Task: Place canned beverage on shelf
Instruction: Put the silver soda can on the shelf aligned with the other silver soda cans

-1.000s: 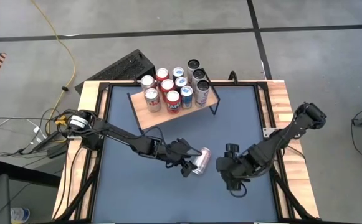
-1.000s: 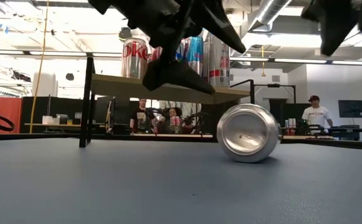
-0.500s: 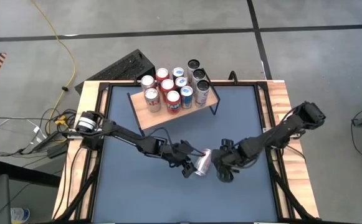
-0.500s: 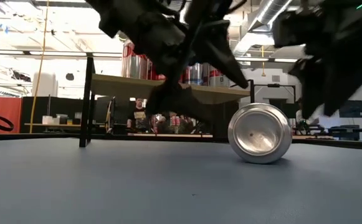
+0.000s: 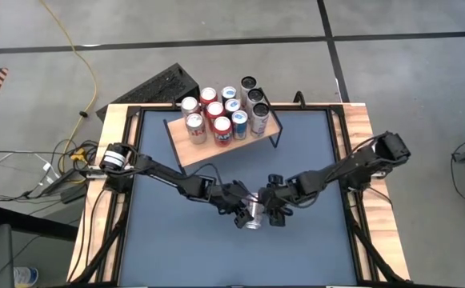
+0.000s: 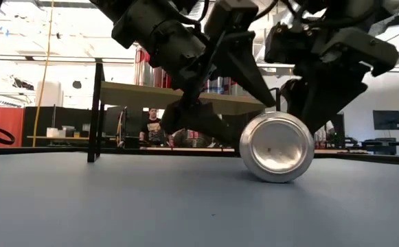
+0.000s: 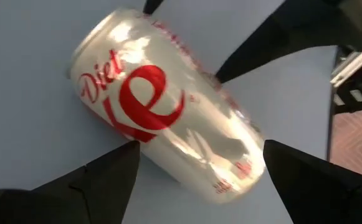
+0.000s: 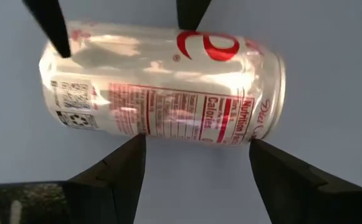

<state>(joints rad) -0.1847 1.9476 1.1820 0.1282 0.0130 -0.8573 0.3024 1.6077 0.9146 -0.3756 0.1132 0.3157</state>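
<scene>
A silver Diet Coke can (image 5: pixel 254 211) lies on its side on the blue table, its bottom end toward the near edge (image 6: pixel 276 147). My left gripper (image 5: pixel 245 213) is open at the can's left side. My right gripper (image 5: pixel 270 210) is open at its right side. The shelf (image 5: pixel 196 154), a light wooden board on black legs, stands at the table's far middle and carries several upright cans (image 5: pixel 220 118). In the low view the shelf (image 6: pixel 137 92) shows behind the arms. My left gripper has its open fingers on either side of the can, slanting down from the table's left; one fingertip (image 7: pixel 128 152) stands at the can's side wall (image 7: pixel 144 134), and I cannot tell whether it touches. My right gripper comes slanting down from the table's right with open fingers; both fingertips (image 8: pixel 137 144) stand at the can's long side (image 8: pixel 187 127), within its length. The can lies on the table. I cannot tell whether they touch it.
A black case (image 5: pixel 156 86) lies past the table's far left corner. Wooden rims (image 5: pixel 362 136) border the blue mat, with free mat (image 5: pixel 216 256) toward the near edge. People (image 6: pixel 151 125) show in the room behind the table.
My right gripper has come down and gone toward the table's left, up to the can's right side. The can has rolled a little toward the right and then back toward the left. My left gripper has stayed at the can.
</scene>
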